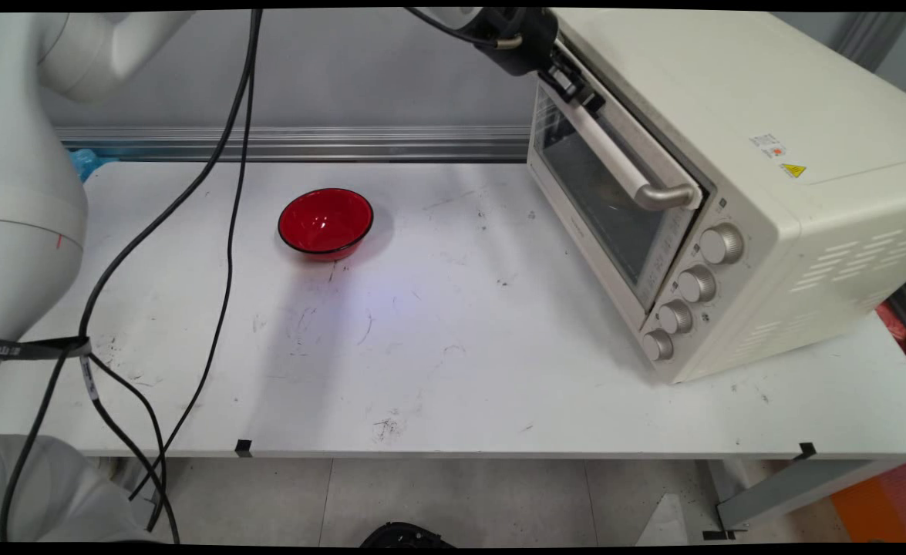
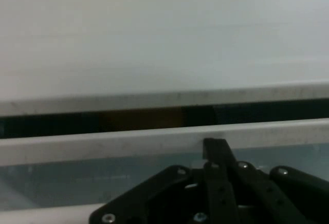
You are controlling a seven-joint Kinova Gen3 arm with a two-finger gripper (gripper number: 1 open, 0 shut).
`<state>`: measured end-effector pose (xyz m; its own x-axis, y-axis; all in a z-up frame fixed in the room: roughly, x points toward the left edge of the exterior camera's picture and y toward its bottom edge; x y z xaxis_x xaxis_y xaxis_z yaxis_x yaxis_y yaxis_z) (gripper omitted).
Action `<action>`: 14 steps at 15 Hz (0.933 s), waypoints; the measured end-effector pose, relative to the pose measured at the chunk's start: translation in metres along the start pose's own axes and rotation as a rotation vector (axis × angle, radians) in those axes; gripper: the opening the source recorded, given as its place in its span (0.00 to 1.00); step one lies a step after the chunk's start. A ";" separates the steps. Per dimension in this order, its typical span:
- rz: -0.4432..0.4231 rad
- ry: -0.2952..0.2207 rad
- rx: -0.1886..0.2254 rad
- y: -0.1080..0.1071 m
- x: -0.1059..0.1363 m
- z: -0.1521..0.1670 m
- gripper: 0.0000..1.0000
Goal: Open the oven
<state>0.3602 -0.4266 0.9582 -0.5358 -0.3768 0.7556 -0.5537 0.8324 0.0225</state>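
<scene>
A white desk (image 1: 437,362) carried a cream toaster oven (image 1: 730,177) at its right, turned so that the glass door (image 1: 607,193) faced the desk's middle. A red bowl (image 1: 326,222) stood well apart to the left, empty as far as could be seen. The black end effector (image 1: 572,81) sat at the door's upper far corner, against the end of the bar handle (image 1: 630,166). In the hand view a dark gap (image 2: 154,119) separated the door's top edge from the oven body. Whether the fingers were spread or closed on anything could not be told. Judged from this, contact there favoured slow, steady motion along the door's hinge arc.
</scene>
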 end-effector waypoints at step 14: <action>-0.002 -0.065 -0.022 0.013 -0.040 -0.037 0.00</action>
<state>0.3982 -0.3859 0.9531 -0.5752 -0.4036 0.7115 -0.5409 0.8402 0.0394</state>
